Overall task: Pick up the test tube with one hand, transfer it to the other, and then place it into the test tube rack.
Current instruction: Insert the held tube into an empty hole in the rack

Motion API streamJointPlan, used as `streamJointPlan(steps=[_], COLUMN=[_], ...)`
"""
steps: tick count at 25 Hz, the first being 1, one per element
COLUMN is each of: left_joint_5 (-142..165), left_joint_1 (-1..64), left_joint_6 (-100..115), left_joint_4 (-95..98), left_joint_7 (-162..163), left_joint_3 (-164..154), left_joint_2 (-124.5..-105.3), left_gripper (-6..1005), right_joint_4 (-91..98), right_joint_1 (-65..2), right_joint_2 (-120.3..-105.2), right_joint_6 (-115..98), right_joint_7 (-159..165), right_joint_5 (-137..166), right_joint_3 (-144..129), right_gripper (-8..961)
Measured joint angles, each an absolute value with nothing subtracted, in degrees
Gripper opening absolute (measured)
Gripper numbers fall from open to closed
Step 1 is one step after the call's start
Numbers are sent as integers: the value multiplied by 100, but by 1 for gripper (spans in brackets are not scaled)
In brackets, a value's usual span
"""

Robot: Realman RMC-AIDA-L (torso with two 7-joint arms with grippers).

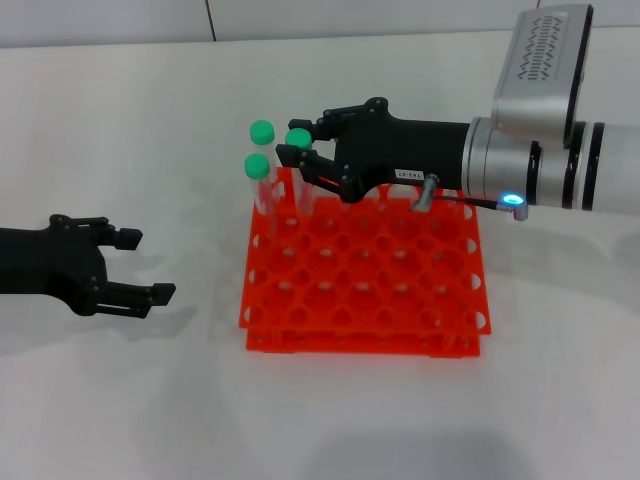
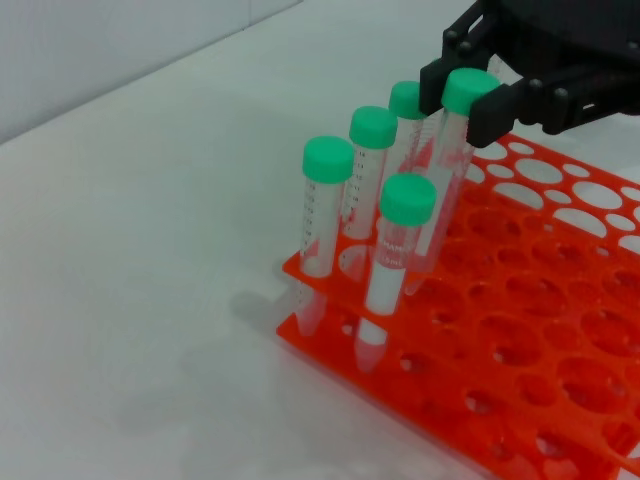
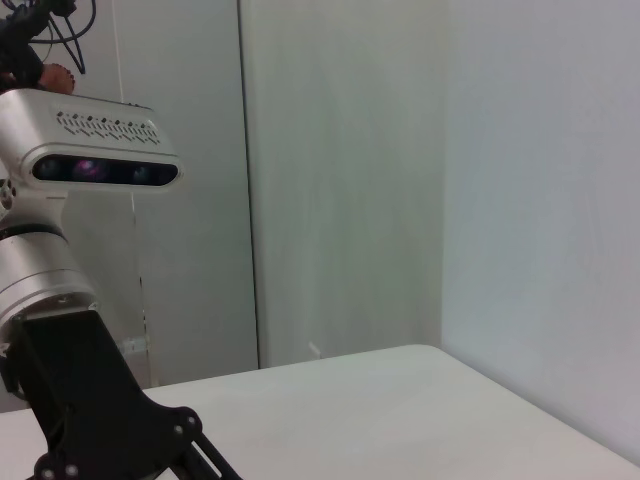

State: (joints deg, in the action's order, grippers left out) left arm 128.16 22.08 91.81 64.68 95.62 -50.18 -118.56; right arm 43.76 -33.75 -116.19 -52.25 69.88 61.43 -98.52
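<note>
Right gripper point(image 1: 296, 153), labelled, over the far left corner of the test tube rack point(image 1: 400, 300); fingers closed on the green cap of the test tube point(image 2: 448, 170), its lower end in a rack hole; four capped tubes point(image 2: 328, 215) stand alongside; left gripper point(image 1: 140, 267) beside the rack, fingers spread, holding nothing.

**Tubes and right pincer crowd the rack's far-left corner**

Green-capped tubes point(image 1: 259, 167) stand clustered there in the test tube rack point(image 1: 365, 270), with the right pincer point(image 1: 296, 148) closed around one among them. The left pincer point(image 1: 143, 266) hovers open above bare tabletop point(image 1: 130, 400), well apart.
</note>
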Motion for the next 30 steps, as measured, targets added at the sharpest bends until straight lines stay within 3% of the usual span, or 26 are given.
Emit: streamJointPlan(steps=[14, 19, 27, 30], left_joint_5=[12822, 12783, 12697, 12681], left_joint_1=[2269, 2267, 2234, 2215], left_joint_6=[9174, 9184, 9274, 9448], left_joint_4=[6338, 6363, 6593, 6818], left_joint_7=[9539, 9537, 9541, 9563], left_joint_3=[-4999, -4980, -4953, -4851], left_joint_2=[-11830, -11812, -11754, -11754], left_gripper=[875, 875, 875, 875], right_joint_4=[4406, 4562, 5689, 5866], right_joint_1=[-3372, -3222, -2178, -1997], right_joint_2=[-11588, -11548, -11448, -11423], right_joint_6=[-5471, -5641, -5756, -6067], right_joint_7=[6939, 6946, 7298, 7856], right_joint_5=[6171, 6174, 6514, 7188], right_joint_3=[-9850, -9780, -9344, -8975], right_gripper=[283, 410, 634, 629])
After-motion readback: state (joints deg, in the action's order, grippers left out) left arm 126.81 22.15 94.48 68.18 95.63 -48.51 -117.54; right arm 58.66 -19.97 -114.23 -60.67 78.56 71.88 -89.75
